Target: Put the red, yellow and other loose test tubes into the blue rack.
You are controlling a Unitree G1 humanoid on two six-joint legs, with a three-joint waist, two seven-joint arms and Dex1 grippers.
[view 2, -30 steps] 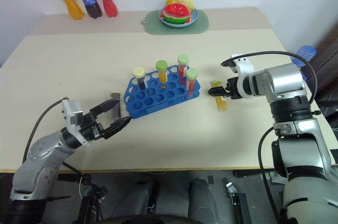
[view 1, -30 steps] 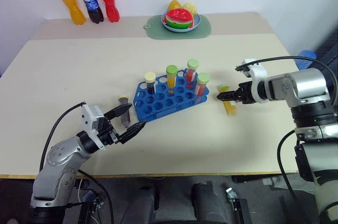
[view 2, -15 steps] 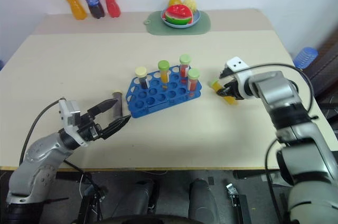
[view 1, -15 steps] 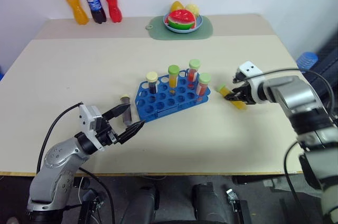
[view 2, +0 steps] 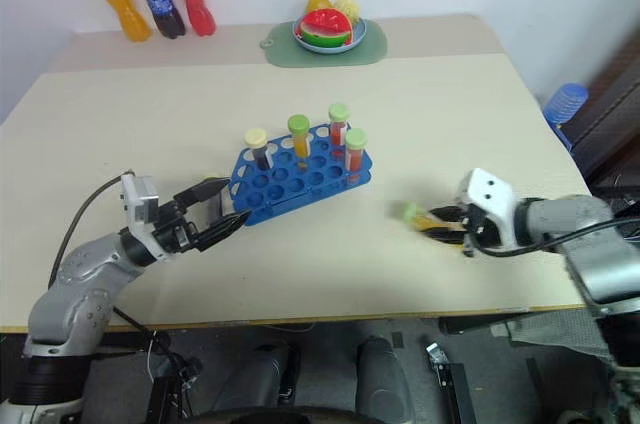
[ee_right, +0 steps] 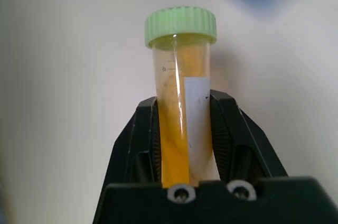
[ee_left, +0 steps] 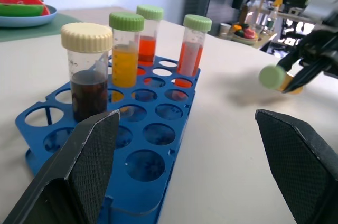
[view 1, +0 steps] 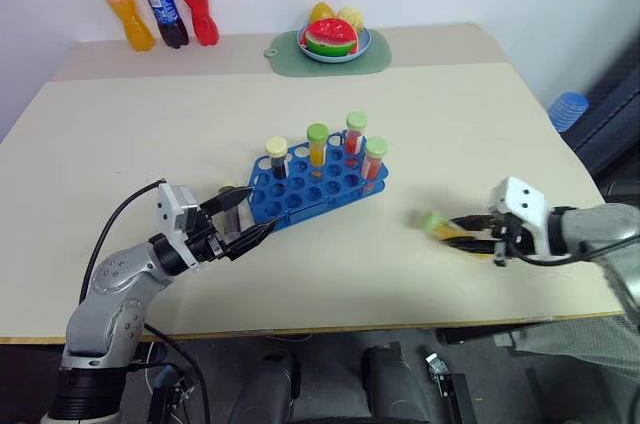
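Near the tabletop's right edge, the right gripper (view 1: 470, 234) clamps the yellow tube (ee_right: 182, 102) for racking; left gripper (view 1: 248, 219) gapes beside the blue rack (view 1: 310, 184)

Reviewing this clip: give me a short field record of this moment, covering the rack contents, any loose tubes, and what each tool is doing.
rack: blue rack on the table, four capped tubes upright in it
held tube: yellow tube with green cap, clamped in the right tool, above the table right of the rack
loose tube: cream-capped tube lying by the rack's left end
left tool: left tool open, empty, at that loose tube
background: three soda bottles, fruit plate
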